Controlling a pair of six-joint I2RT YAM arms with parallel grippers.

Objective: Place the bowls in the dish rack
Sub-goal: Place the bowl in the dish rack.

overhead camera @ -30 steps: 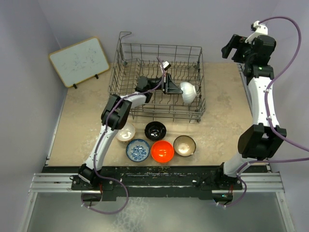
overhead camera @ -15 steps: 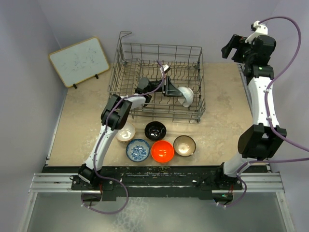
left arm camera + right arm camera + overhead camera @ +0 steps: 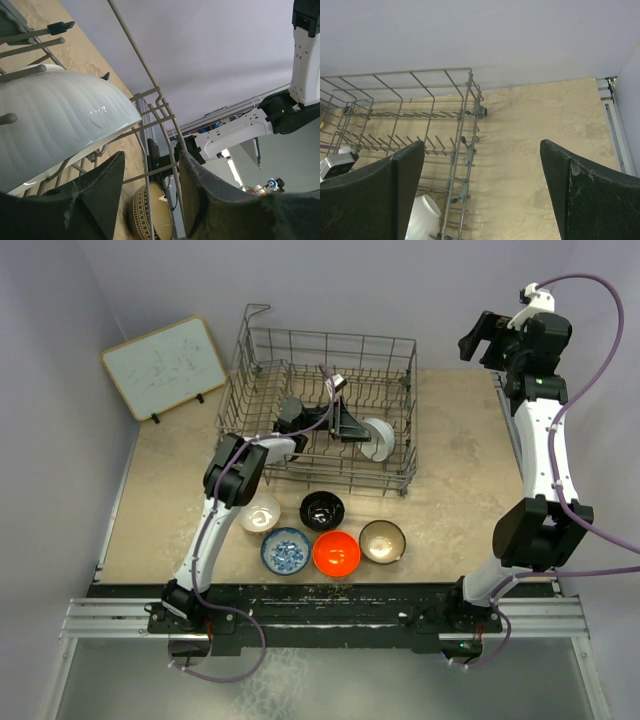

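The grey wire dish rack (image 3: 262, 368) stands at the back middle of the table. A white bowl (image 3: 379, 438) leans on edge among its tines at the right end, and fills the left wrist view's upper left (image 3: 60, 120). My left gripper (image 3: 352, 426) sits inside the rack just left of that bowl, jaws apart with nothing between them (image 3: 152, 157). On the table in front lie the cream (image 3: 261, 513), black (image 3: 322, 510), blue-and-white (image 3: 285, 551), orange-red (image 3: 337, 553) and brown-rimmed (image 3: 382, 541) bowls. My right gripper (image 3: 487, 340) hangs wide open and empty, high at the back right (image 3: 481, 145).
A white board (image 3: 164, 367) leans at the back left. The rack's right end wall (image 3: 465, 125) and the white bowl (image 3: 422, 217) show below the right gripper. Bare tabletop (image 3: 545, 150) lies right of the rack. Walls close in on both sides.
My left gripper has opened and let go of the white bowl, which now rests on edge in the rack. The rack and bowl shifted slightly left. The right arm has not moved.
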